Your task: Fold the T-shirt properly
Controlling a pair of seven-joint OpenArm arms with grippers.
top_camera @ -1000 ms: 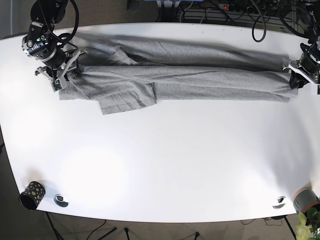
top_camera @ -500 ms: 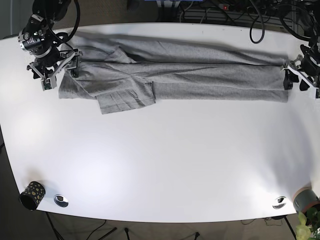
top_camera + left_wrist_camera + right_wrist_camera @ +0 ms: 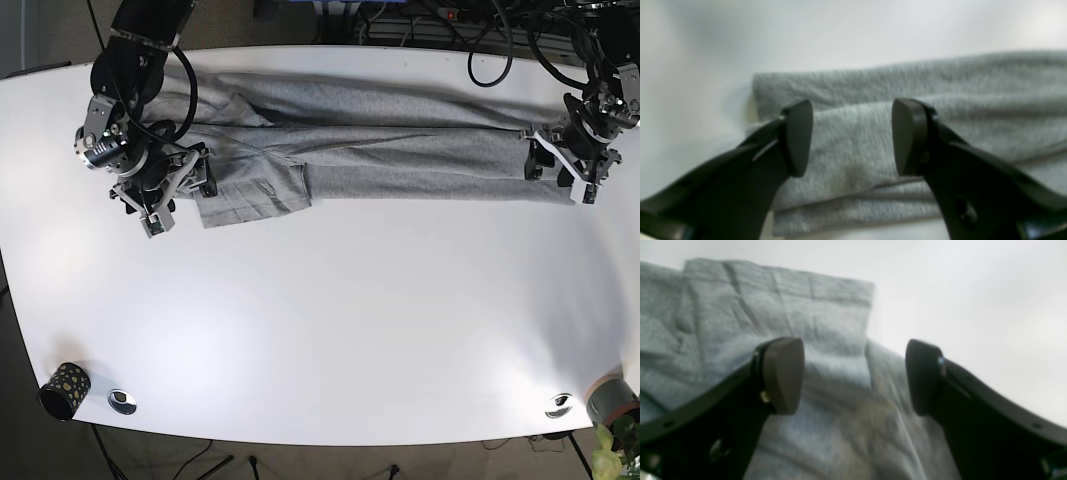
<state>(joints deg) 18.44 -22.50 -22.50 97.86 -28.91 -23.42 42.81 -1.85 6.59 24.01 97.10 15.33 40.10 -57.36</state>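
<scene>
As the T-shirt (image 3: 380, 150) lies as a long grey band across the far part of the white bench (image 3: 330, 330), its long axis runs side to side in the base view, from one arm to the other. At the left of that view the right gripper (image 3: 160, 195) hangs just over the sleeve end, where a short flap (image 3: 250, 195) juts toward the near edge; the right wrist view shows its jaws spread wide, nothing between them, the square corner of that flap (image 3: 840, 303) directly ahead and below. At the right of the base view the left gripper (image 3: 560, 165) sits at the opposite, hem end; the left wrist view shows its jaws only part open and empty, straddling the stacked edge of the fold (image 3: 853, 143), 2 layers visible, the cloth stretching away to that view's right. Each arm is thus nearest 1 end of the band, and the cloth lies inward from both. Judged from this layout, the coming move is a paired pinch at the 2 ends for a further fold
</scene>
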